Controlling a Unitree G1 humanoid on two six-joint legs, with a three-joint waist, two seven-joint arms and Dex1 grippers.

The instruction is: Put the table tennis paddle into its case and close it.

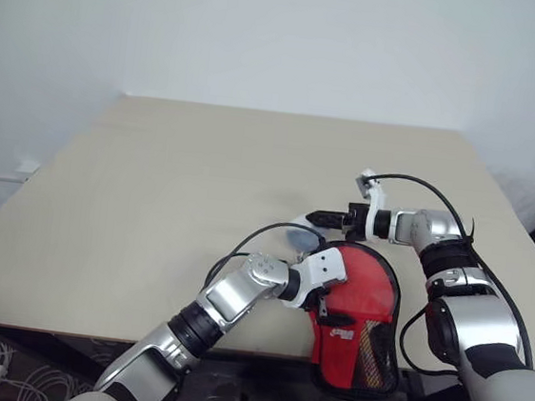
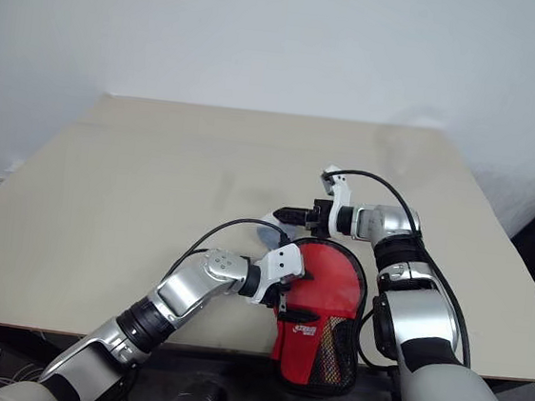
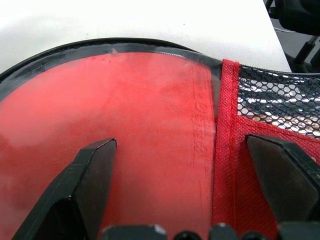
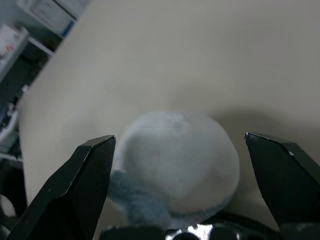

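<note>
Case (image 1: 360,325) at the table's (image 1: 152,208) near edge, paddle (image 3: 100,115) already inside, red face showing under the rim. Left gripper (image 3: 185,175) splayed wide over the case, clamping nothing. Right gripper (image 4: 180,170) likewise wide, aimed at the grey lump (image 4: 175,165) (the fluffy charm on the zip pull). Best to pin the case flat, then grip the zip pull.

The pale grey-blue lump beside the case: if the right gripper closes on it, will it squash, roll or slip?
The pale grey-blue lump looks fuzzy and rounded, so it probably squashes and is light. Its soft surface should resist slipping. It seems to rest slumped on the table, so rolling is unlikely. The right gripper is open around it.
</note>
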